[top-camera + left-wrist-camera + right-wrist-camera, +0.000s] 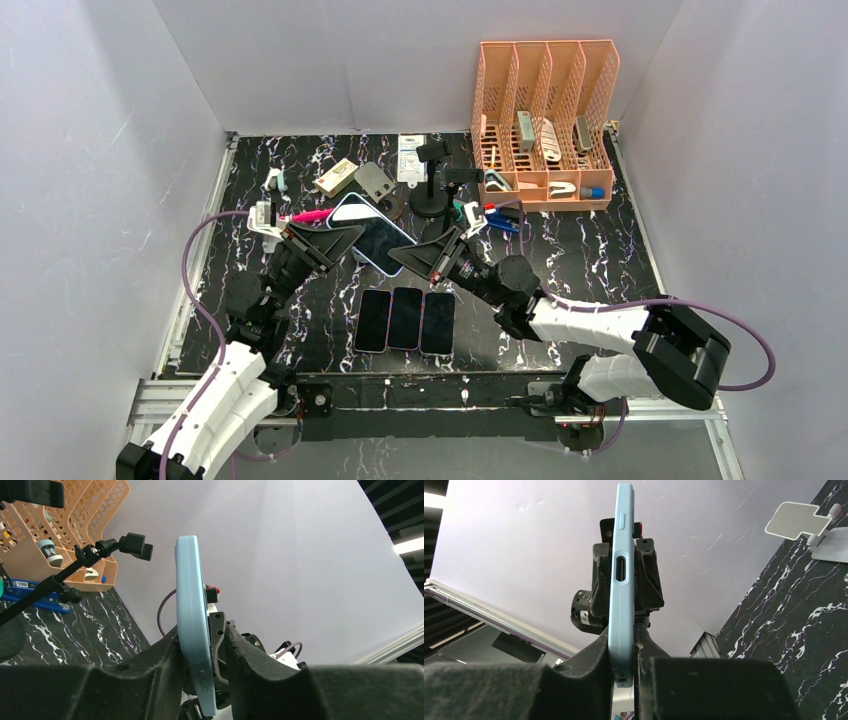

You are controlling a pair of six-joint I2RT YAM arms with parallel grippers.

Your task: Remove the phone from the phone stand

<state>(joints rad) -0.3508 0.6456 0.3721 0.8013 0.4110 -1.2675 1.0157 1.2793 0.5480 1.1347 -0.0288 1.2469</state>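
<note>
Black marbled table (600, 260) below, white walls on three sides. Orange organizer (545, 90) at the far right corner, small items in its slots. Row of three phones (405, 320) flat on the table near the arm bases, side by side, dark faces up. Black stand (432, 190) upright on a round base just left of the organizer, well behind that row. Left gripper (340, 242) reaching in from the left, fingers (165, 660) closing on both faces of the phone (372, 238). Right gripper (415, 258) reaching in from the right, clamped onto the opposite end, one finger (596, 652) against each face. Phone in a light blue case, lifted off the table between the two grippers, screen tilted upward, in front of the stand and apart from it. Seen edge-on from both wrists: thin blue rim (192, 620) from the left, charging port and side button (621, 570) from the right.
</note>
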